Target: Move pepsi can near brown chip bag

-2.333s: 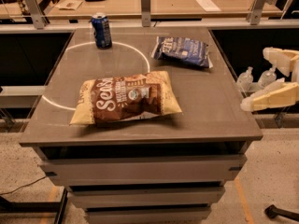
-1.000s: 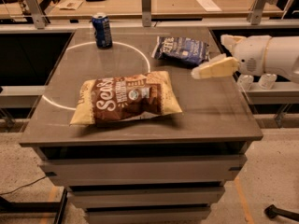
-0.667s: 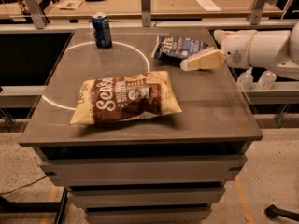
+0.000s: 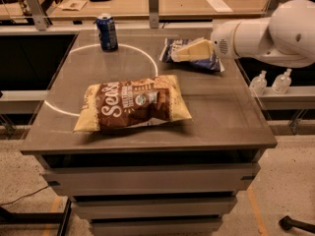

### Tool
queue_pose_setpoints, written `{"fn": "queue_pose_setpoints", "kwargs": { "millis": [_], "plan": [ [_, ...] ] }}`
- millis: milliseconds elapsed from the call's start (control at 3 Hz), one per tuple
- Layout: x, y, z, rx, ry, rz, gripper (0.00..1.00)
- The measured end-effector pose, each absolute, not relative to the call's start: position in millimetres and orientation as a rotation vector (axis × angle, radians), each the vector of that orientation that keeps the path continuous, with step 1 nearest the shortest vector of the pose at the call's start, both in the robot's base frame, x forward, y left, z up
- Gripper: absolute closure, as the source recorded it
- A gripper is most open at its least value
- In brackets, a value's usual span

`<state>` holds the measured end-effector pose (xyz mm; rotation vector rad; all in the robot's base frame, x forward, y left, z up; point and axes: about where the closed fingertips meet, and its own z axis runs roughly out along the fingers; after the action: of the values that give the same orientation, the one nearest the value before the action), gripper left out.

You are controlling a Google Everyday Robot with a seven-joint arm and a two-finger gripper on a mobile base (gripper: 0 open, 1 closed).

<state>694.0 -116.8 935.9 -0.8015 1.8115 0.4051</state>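
Pepsi can [image 4: 107, 32] stands upright at the table's [image 4: 216, 117] far corner, well apart from the brown chip bag [image 4: 133, 104]; the gripper [image 4: 176, 56] (seemingly empty; how open, I cannot tell) hovers over the blue chip bag [image 4: 212, 61] and might drag it along.

Grey table [image 4: 221, 124], wooden desks [image 4: 182, 1] behind, speckled floor [image 4: 290, 186]

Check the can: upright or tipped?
Upright: the can stands on its base, silver rim on top, far left of the table. The hand is over the blue bag.
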Motion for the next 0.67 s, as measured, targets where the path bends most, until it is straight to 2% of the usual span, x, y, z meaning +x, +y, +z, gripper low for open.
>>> {"fn": "queue_pose_setpoints", "kwargs": {
  "millis": [667],
  "plan": [
    [750,-67,942,-0.699,1.713,0.439,0.0]
  ]
}}
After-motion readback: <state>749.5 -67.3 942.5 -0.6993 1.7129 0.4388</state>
